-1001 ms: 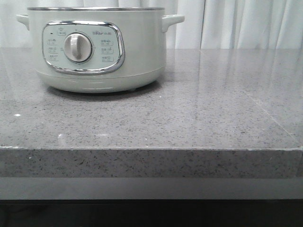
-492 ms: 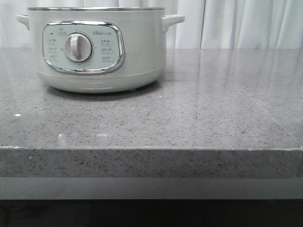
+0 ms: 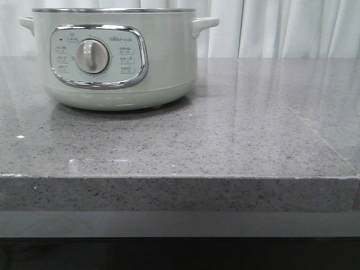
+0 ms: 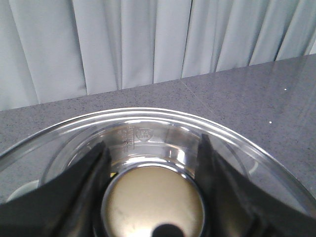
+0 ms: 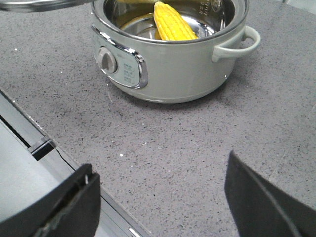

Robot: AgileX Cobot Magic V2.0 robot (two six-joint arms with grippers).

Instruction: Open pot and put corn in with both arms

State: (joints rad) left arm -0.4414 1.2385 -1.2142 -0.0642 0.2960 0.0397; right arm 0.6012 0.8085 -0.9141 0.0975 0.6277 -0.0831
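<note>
On the countertop, the pot has stayed put.

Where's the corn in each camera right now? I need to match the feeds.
Front view: not visible; the wall of the pot hides its inside.
Left wrist view: only a bit of it shows, through the glass lid.
Right wrist view: the corn lies inside the open pot.
Shared landmark: the pot's pale dial.

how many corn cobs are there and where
1. The corn lies inside the open pot, seen in the right wrist view, with a bit showing through the lid in the left wrist view. The front view cannot see into the pot, and part of its inside is cut off, so another could be hidden.
</note>
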